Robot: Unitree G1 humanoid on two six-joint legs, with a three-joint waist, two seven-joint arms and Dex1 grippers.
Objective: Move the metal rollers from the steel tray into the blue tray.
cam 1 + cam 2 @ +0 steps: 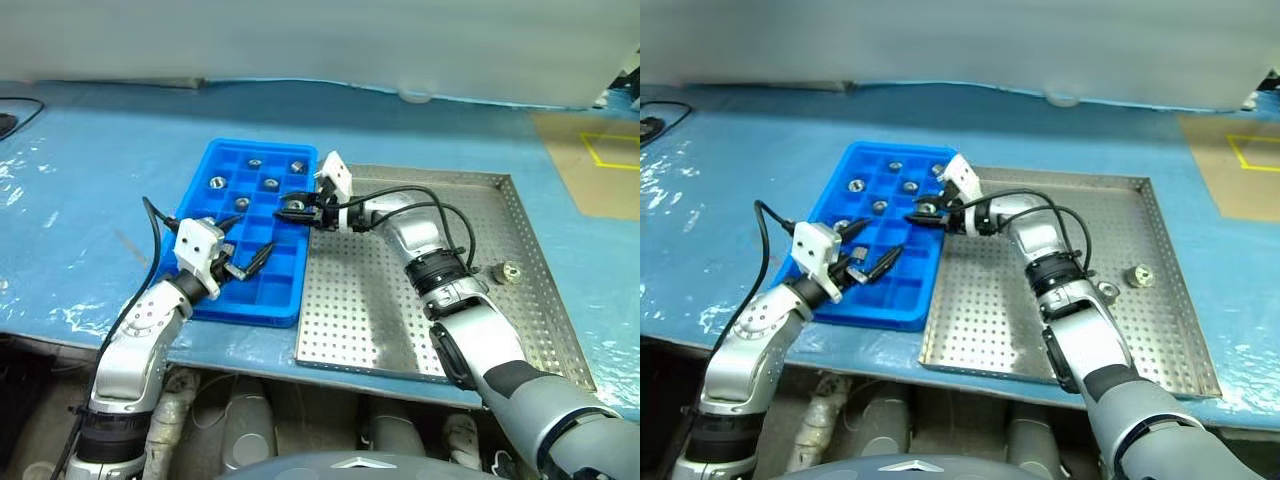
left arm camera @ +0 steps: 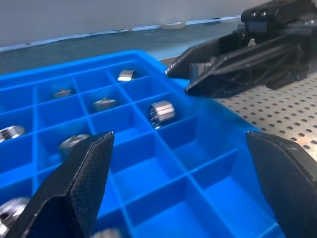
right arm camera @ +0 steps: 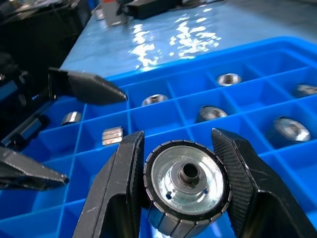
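One ribbed, silver roller [image 3: 188,191] with central hole.

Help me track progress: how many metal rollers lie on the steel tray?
2: a metal roller lies near the steel tray's right rim, another beside the right arm. The right claw holds another over the blue tray; its arm may hide more.

Rollers mid-transfer
One roller [image 3: 188,191] hangs over the blue tray [image 1: 205,165]; two others lie in the steel tray [image 1: 520,215].
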